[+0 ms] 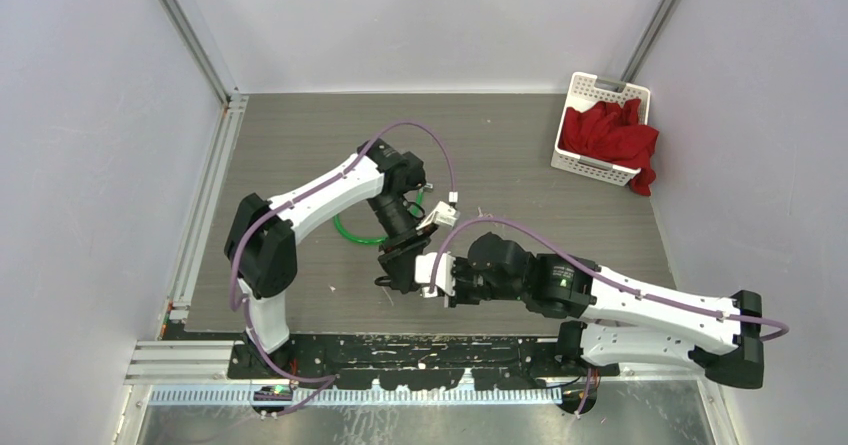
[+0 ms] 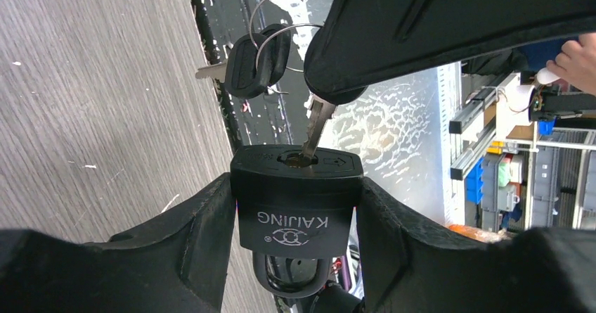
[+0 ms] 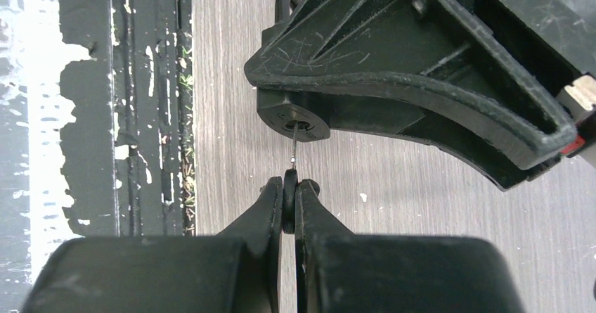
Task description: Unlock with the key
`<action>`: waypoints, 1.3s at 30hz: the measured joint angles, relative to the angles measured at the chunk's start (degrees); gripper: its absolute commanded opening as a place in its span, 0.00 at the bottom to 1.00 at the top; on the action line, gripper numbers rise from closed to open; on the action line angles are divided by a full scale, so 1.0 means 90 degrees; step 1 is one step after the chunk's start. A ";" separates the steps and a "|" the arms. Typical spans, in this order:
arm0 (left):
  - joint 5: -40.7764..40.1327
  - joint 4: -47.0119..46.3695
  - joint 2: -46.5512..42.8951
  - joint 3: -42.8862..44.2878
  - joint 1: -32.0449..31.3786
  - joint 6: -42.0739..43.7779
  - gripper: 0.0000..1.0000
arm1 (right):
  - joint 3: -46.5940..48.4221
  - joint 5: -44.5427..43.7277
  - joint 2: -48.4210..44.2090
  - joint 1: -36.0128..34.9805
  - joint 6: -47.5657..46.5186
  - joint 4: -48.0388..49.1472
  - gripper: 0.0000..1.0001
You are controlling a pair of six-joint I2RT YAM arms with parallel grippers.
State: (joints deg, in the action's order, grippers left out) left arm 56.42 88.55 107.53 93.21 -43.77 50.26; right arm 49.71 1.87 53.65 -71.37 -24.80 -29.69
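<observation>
Black padlock (image 2: 299, 207) in left jaws, key (image 2: 316, 126) in right

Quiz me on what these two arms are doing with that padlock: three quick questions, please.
1. True or false: the left end effector grips the padlock by its body.
2. The key, pinched in the right end effector, has its tip: A in the keyhole; B well clear of the lock; C pointing away from it.
3. Fill in: the white basket holds a ___ cloth.
Key: 1 true; 2 A; 3 red.
</observation>
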 measured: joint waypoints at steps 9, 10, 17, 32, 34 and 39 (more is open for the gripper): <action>-0.0180 0.0068 -0.0112 0.0151 -0.0053 0.0160 0.00 | -0.0245 0.0777 -0.0243 0.0534 0.0189 0.0304 0.01; -0.0185 0.0066 -0.0121 0.0170 -0.0053 0.0165 0.00 | -0.0282 0.0843 -0.0291 0.0590 0.0209 0.0347 0.01; -0.0177 0.0155 -0.0202 0.0287 -0.0053 0.0262 0.00 | -0.0486 0.1086 -0.0559 0.0738 0.0277 0.0590 0.01; 0.0148 0.0364 -0.0015 0.1122 0.0056 0.0801 0.00 | -0.0573 -0.0114 -0.1039 0.0282 -0.0962 0.0600 0.01; 0.0216 0.0364 0.0090 0.1158 0.0070 0.0833 0.00 | -0.0568 -0.0379 -0.1027 0.0143 -0.1163 0.0520 0.01; 0.0330 0.0364 0.0209 0.1161 0.0073 0.0843 0.00 | -0.0364 -0.0889 -0.0843 -0.0209 -0.1564 0.0194 0.01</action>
State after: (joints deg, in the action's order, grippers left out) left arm 59.40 91.83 109.40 103.66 -43.11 57.84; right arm 46.44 -6.13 46.06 -73.25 -38.87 -27.94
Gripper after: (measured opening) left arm 0.572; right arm 0.087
